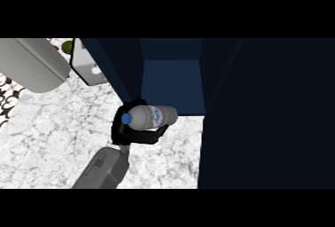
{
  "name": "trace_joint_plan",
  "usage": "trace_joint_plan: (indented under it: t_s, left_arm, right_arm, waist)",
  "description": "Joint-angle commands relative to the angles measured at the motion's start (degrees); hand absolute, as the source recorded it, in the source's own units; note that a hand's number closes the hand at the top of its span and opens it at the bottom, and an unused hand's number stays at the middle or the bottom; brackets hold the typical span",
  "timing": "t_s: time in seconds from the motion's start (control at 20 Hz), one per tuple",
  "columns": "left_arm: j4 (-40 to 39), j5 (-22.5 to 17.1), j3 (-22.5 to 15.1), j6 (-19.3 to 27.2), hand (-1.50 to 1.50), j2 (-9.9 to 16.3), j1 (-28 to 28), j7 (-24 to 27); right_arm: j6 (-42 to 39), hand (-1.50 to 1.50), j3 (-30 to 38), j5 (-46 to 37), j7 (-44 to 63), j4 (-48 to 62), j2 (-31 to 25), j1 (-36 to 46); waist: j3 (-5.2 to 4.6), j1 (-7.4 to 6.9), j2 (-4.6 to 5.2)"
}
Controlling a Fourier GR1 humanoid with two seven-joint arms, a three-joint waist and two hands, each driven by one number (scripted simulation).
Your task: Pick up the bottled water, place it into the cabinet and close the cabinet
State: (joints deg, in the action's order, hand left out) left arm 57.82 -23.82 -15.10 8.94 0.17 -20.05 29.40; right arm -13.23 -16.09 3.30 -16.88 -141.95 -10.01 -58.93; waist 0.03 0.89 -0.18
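Left hand [134, 133] curls round the bottled water [152, 117] at frame centre, just before the open cabinet [173, 86] — placing step underway. Next — carry it inside onto the shelf, then release.

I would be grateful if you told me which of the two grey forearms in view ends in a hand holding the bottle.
The lower forearm, entering from the bottom edge: its robot hand curls round the bottled water before the open cabinet. The upper-left forearm shows no hand.
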Motion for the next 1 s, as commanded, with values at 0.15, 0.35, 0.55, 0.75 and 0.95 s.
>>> trace_joint_plan:
  t_s: [0.15,0.35,0.55,0.75,0.95]
  left_arm:
    - [-2.74,-2.71,-4.91,10.45,1.5,-0.17,-10.26,-3.82]
    - [-5.04,-4.04,-10.59,19.01,1.5,-0.17,-17.79,-6.39]
    - [-12.46,-3.75,-5.23,20.1,1.5,-0.17,-27.56,-11.98]
    - [-21.51,-7.73,-5.03,21.86,1.5,-0.17,-31.74,-8.46]
    - [-28.82,-7.66,-3.12,18.14,1.5,-0.17,-33.13,-6.12]
  right_arm:
    - [-0.2,-1.5,-0.31,2.87,0.55,-2.9,1.11,-0.45]
    - [-1.35,-1.5,3.27,6.13,1.06,-1.43,0.27,2.4]
    - [-1.66,-1.5,5.01,6.37,0.63,-1.24,0.33,1.16]
    - [-3.03,-1.5,5.0,6.27,0.91,-2.61,-0.42,1.1]
    - [-2.75,-1.5,5.29,7.67,2.48,-5.27,0.08,0.96]
  waist:
    - [-0.05,0.71,0.14]
    - [-0.01,1.24,0.3]
    - [0.0,1.2,0.33]
    - [-0.05,2.55,0.84]
    - [-0.07,2.41,0.99]
